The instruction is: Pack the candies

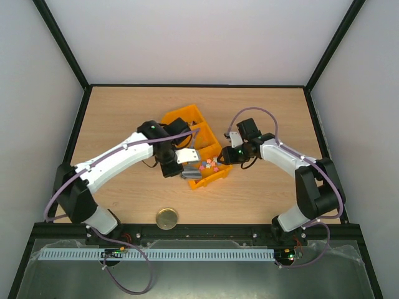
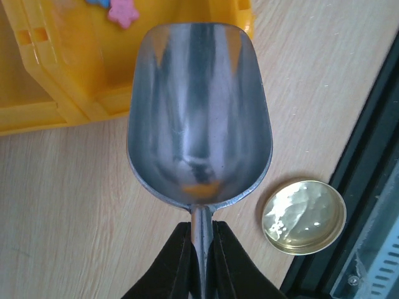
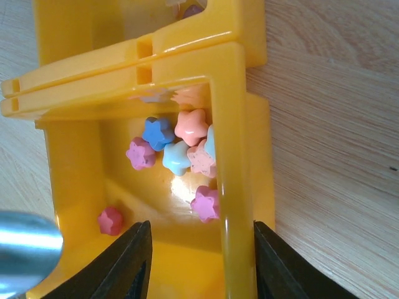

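- The left pincer (image 2: pixel 201 230) pinches the scoop (image 2: pixel 199 112) by its handle, the bowl over the bin (image 2: pixel 68 75) edge.
- The right pincer (image 3: pixel 201 227) is spread astride the bin's side wall, seemingly not clamping it.
- The candies (image 3: pixel 181 149) lie in the bin's end compartment, by that wall.
- The lid (image 2: pixel 303 216) rests on the worktop (image 1: pixel 262 112).

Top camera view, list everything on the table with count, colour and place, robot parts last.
partitioned plastic bin: one, orange-yellow, table centre.
star-shaped candies: about eight showing, pink, blue, peach, in the bin's near compartment.
silver metal scoop: one, empty, by the bin.
round gold-coloured lid: one, near table edge, left of centre.
wooden table: one, light brown.
left pincer: black, shut on the scoop handle.
right pincer: black, open, straddling the bin's wall.
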Robot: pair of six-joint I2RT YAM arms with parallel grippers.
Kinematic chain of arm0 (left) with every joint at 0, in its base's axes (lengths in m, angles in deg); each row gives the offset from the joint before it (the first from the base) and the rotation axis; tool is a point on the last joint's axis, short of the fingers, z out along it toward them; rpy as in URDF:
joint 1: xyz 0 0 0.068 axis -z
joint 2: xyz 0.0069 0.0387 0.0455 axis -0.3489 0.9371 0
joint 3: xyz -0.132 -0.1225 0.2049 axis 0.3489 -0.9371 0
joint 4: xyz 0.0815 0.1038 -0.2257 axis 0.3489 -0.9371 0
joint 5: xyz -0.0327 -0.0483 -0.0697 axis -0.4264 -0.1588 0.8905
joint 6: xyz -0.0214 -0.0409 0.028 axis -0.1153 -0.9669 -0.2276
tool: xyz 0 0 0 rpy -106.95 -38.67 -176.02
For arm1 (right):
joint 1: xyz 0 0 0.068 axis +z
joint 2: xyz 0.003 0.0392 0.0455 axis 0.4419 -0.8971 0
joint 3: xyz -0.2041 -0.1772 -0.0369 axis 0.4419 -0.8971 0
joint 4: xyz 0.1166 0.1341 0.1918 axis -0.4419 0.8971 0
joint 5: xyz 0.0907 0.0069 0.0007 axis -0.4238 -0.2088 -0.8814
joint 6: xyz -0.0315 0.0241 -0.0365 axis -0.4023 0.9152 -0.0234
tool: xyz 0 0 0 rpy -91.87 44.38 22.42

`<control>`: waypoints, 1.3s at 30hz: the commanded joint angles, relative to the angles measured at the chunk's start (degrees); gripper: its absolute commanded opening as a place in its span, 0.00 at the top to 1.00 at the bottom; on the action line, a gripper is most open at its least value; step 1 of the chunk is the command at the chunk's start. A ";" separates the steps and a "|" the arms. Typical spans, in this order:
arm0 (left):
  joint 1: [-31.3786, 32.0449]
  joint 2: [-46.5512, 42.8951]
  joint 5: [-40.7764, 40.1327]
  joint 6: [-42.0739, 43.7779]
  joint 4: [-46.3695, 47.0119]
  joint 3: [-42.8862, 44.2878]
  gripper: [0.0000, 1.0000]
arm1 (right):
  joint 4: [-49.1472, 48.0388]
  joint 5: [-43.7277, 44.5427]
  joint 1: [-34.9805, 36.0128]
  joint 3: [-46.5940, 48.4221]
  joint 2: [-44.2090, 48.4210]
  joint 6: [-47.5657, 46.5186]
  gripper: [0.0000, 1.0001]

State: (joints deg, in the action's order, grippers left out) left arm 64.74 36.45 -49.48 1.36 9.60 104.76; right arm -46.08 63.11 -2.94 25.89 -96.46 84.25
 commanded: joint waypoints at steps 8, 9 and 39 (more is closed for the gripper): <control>5.00 10.88 -14.31 -7.75 -8.16 8.97 0.98 | 2.17 -2.61 0.27 -2.23 3.02 1.36 0.63; 5.33 11.41 -14.97 -7.87 -8.20 9.17 0.98 | 2.04 -2.68 0.27 -2.42 3.26 1.45 0.64; 4.36 15.30 -8.43 -9.75 18.67 -6.83 0.98 | -0.98 -5.88 0.27 -4.67 1.33 2.92 0.99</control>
State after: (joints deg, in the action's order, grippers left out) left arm 69.83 50.44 -59.73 -7.67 22.91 104.50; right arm -47.61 58.79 -3.07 21.84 -93.40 87.00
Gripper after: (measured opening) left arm 0.063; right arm 0.082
